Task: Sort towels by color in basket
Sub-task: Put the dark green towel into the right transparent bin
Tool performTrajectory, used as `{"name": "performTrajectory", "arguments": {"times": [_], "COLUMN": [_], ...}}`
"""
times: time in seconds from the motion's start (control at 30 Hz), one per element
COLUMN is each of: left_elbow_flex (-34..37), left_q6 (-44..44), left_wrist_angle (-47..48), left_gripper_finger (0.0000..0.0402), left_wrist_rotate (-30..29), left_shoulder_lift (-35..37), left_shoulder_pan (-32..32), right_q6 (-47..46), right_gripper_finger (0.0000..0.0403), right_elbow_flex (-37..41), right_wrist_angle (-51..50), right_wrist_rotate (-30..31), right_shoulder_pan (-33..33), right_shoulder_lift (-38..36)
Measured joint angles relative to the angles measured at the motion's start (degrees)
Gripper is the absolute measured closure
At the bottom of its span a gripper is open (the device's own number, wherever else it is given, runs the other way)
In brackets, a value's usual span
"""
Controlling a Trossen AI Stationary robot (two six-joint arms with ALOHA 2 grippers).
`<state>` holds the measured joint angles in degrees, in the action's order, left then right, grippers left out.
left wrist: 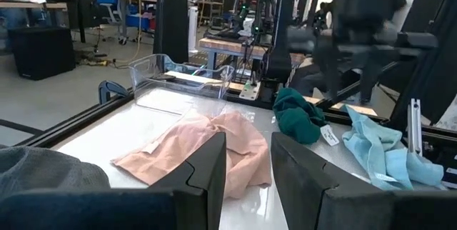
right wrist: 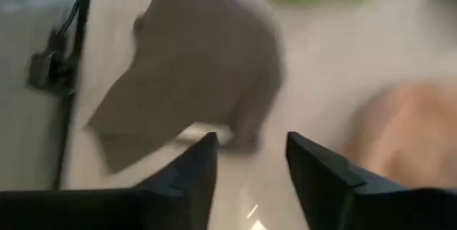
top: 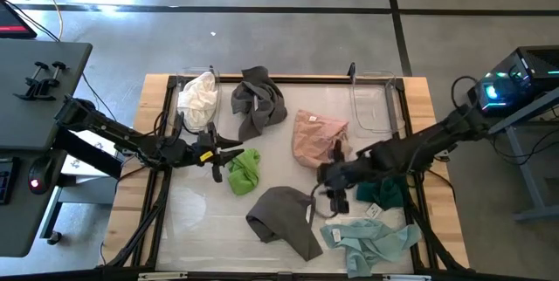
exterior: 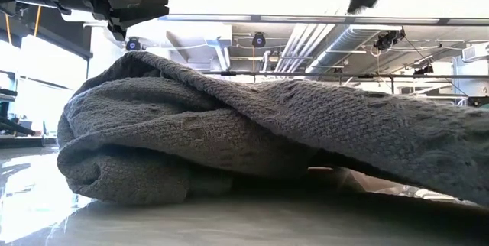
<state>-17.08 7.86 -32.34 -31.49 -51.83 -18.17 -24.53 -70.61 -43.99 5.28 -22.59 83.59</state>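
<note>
We look straight down on a pale counter framed in black rails, with seven small soft towels scattered across it. A crumpled cream towel lies at the far left, and beside it a bunched dark grey towel. Near the middle sits a rumpled pink towel, and past it, at the far right, stands a clear plastic basket with no towel in it. A small lime green towel lies left of centre. A second dark grey towel, folded over, rests toward the near edge, and in the low view it fills most of the picture. A dark teal towel lies at the right, and a pale mint towel is spread at the near right corner.

The left pincer reaches in from the left and sits just beside the lime green towel; in its wrist view its two dark fingers stand apart with nothing between them. The right pincer reaches in from the right, between the pink towel and the folded grey one. Its fingers are also apart and hold nothing, above bare counter.
</note>
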Motion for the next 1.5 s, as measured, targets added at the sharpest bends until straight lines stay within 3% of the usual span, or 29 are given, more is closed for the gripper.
{"name": "performTrajectory", "arguments": {"times": [0.23, 0.5, 0.73, 0.83, 0.97, 1.23, 1.37, 1.5], "left_elbow_flex": [0.0, 0.0, 0.0, 0.0, 0.0, 0.0, 0.0, 0.0], "left_q6": [0.0, 0.0, 0.0, 0.0, 0.0, 0.0, 0.0, 0.0], "left_wrist_angle": [0.2, 0.6, 1.2, 1.2, 1.3, 1.3, 1.2, 1.2], "left_gripper_finger": [0.0301, 0.0301, 0.0301, 0.0301, 0.0301, 0.0301, 0.0301, 0.0301], "left_wrist_rotate": [0.0, 0.0, 0.0, 0.0, 0.8, 0.9, 0.9, 0.9], "left_shoulder_lift": [0.0, 0.0, 0.0, 0.0, 0.0, 0.0, 0.0, 0.0], "left_shoulder_pan": [0.0, 0.0, 0.0, 0.0, 0.0, 0.0, 0.0, 0.0], "right_q6": [-17.6, -26.9, -25.5, -25.3, -26.3, -32.2, -32.2, -32.4], "right_gripper_finger": [0.0166, 0.0163, 0.0163, 0.0163, 0.0163, 0.0165, 0.0191, 0.0246], "right_elbow_flex": [-1.8, -1.7, -1.7, 0.8, 10.6, 27.8, 34.5, 38.4], "right_wrist_angle": [-13.7, -35.3, -41.5, -40.3, -34.5, -13.6, -4.7, 1.0], "right_wrist_rotate": [-15.8, -8.5, -4.1, -3.8, -7.2, -9.1, -10.5, -10.9], "right_shoulder_pan": [-3.2, -6.5, -5.0, -3.9, -2.7, -2.0, -2.0, -2.0], "right_shoulder_lift": [6.1, 9.5, 6.7, 3.6, -2.6, -10.3, -8.8, -6.9]}}
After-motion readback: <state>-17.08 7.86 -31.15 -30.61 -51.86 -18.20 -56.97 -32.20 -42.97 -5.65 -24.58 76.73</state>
